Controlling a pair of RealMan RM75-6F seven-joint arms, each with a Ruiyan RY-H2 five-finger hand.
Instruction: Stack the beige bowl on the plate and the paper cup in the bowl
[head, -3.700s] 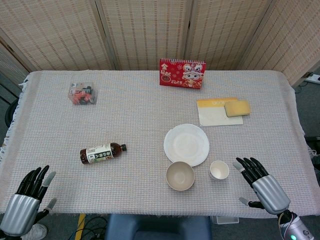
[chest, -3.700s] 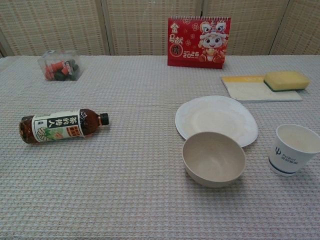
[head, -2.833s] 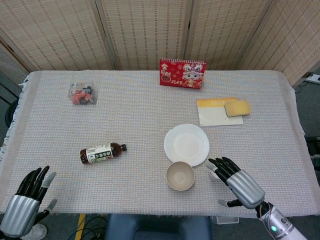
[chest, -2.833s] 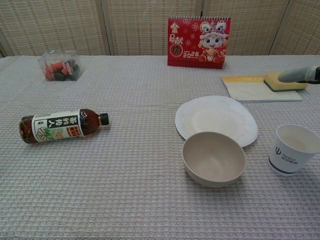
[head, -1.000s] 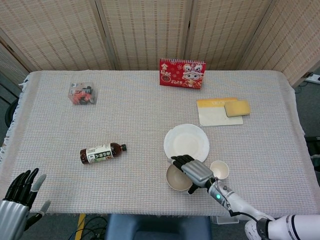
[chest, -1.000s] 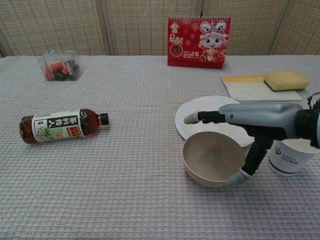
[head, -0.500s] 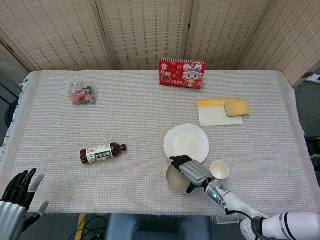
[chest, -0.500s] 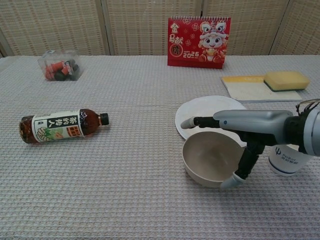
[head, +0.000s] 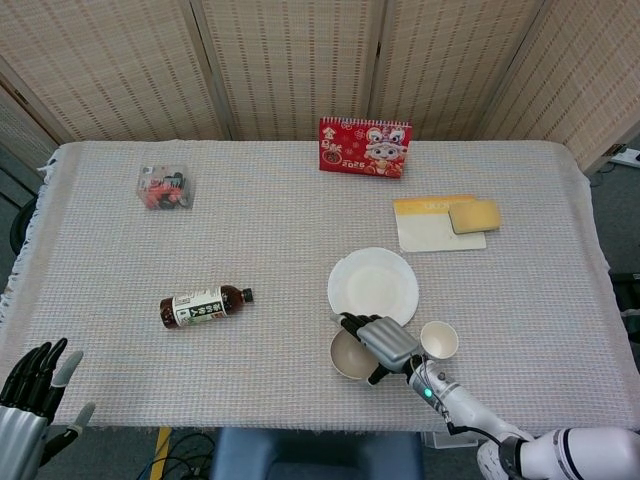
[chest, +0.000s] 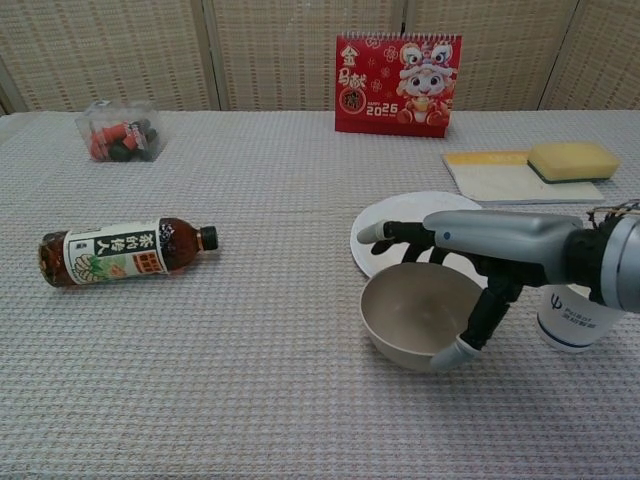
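While right hand grips beige bowl — seemingly tilted — plate waits.

Lying bottle; red calendar; sponge on notepad

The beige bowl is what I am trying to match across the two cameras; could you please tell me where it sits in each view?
Head view: the beige bowl is low and just right of centre, under the right hand.
Chest view: it sits lower right of centre, the hand across its far rim.
Shared landmark: the white plate just behind the bowl in both.
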